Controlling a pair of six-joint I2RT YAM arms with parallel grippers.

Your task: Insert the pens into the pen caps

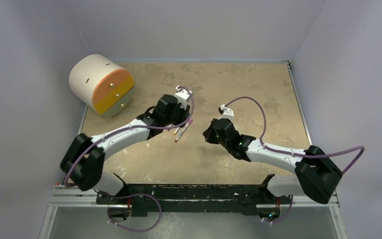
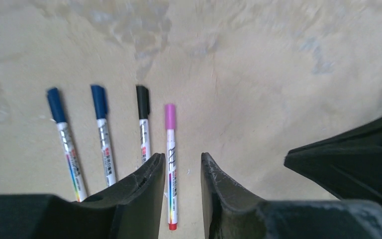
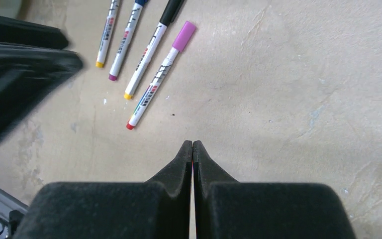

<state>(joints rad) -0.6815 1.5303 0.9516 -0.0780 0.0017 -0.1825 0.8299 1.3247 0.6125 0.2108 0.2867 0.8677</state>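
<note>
Four white pens lie side by side on the table, each with a cap on its far end. In the left wrist view the caps are dark blue (image 2: 56,104), dark blue (image 2: 99,101), black (image 2: 142,102) and pink (image 2: 170,116). My left gripper (image 2: 181,159) is open and empty, above the pink-capped pen (image 2: 171,172), which shows in the gap between the jaws. My right gripper (image 3: 192,144) is shut and empty, off to the right of the pens. The pink cap (image 3: 184,36) and its pen (image 3: 151,87) lie ahead and left of it. The pens (image 1: 183,130) show between both grippers in the top view.
A white drum with an orange and yellow face (image 1: 101,84) stands at the back left. The right arm's dark body (image 2: 348,159) is close on the left gripper's right side. The black rail (image 1: 194,191) runs along the near edge.
</note>
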